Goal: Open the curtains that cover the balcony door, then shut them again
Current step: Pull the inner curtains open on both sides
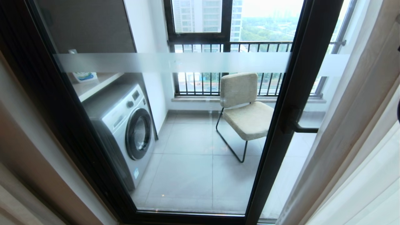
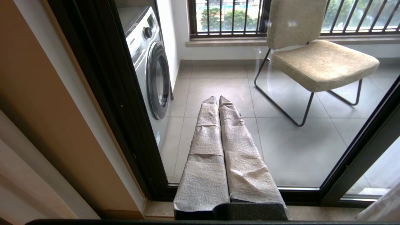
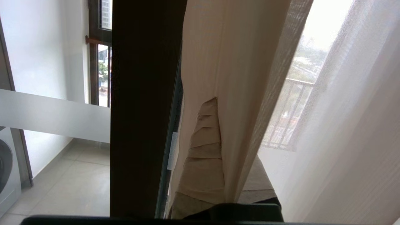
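Note:
The balcony door (image 1: 281, 118) is clear glass in a thick black frame, with a frosted band (image 1: 175, 62) and a black handle (image 1: 300, 126). The curtains hang bunched at its right side: a cream drape (image 1: 353, 125) with a white sheer (image 1: 375, 187) beside it. Most of the glass is uncovered. My right gripper (image 3: 223, 107) is shut on the cream drape's edge (image 3: 237, 78), next to the door frame (image 3: 140, 109). One padded finger (image 3: 203, 147) shows; fabric hides most of the other. My left gripper (image 2: 217, 97) is shut and empty, low before the glass.
Behind the glass on the tiled balcony, a washing machine (image 1: 125, 125) stands at the left. A beige chair (image 1: 247, 106) on a black wire frame stands in the middle. Black-framed windows with a barred railing (image 1: 218, 47) are at the back. A beige wall (image 1: 18, 140) borders the door's left side.

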You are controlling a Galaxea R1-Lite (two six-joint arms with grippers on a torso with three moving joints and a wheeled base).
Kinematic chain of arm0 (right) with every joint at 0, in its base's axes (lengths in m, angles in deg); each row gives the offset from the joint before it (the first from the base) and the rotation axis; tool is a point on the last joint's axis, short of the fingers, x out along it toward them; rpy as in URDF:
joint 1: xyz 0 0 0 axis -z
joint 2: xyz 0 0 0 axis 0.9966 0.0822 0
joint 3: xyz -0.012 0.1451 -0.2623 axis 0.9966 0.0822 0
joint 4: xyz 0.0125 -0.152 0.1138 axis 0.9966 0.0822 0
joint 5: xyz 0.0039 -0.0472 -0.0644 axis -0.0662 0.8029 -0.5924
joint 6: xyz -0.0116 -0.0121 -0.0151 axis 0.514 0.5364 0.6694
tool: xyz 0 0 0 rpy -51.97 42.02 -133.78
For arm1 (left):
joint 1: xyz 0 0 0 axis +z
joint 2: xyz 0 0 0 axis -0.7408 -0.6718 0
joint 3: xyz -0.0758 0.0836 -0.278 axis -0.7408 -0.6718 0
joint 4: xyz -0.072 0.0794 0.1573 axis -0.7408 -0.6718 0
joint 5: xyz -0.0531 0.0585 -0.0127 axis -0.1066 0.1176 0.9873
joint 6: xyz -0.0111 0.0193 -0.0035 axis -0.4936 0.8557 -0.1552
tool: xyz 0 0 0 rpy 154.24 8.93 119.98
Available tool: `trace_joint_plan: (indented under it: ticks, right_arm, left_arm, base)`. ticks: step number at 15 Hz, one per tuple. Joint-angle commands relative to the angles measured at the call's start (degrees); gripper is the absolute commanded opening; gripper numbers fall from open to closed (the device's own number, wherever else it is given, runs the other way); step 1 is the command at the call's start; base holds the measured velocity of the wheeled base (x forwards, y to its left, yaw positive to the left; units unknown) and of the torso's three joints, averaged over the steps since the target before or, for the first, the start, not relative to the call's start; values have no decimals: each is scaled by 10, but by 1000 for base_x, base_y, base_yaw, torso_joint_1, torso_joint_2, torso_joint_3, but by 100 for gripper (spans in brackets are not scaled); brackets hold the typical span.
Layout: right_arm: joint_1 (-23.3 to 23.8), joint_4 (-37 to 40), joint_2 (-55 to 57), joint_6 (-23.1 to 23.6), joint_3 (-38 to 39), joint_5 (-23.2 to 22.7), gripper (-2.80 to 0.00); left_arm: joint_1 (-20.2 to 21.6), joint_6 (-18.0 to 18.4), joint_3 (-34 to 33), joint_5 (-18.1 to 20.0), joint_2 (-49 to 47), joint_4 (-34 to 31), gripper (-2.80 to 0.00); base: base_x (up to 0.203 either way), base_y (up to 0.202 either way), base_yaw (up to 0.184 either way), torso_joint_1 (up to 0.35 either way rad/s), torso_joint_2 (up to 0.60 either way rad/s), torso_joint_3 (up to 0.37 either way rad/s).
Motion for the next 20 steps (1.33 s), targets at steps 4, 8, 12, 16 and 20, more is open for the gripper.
trace_joint_plan:
  ticks: [4,8,12,16,20]
  right_arm:
    - [15,-3,2,1,7,-1,-280]
    - [18,-3,3,-1,7,-2,-280]
    - [20,-6,1,-1,8,-1,-280]
    - [34,-8,1,-1,12,-2,-280]
    - [40,-8,0,-1,14,-1,-280]
  left_arm:
    - [0,0,0,0,0,0,-280]
    - [0,0,0,0,0,0,-280]
    - [0,0,0,0,0,0,-280]
    - [0,0,0,0,0,0,-280]
    - [0,-4,0,0,0,0,-280]
  base:
    - [0,0,0,0,0,0]
    - [0,0,0,0,0,0]
    - [0,0,0,0,0,0]
    - [0,0,0,0,0,0]
    - [0,0,0,0,0,0]
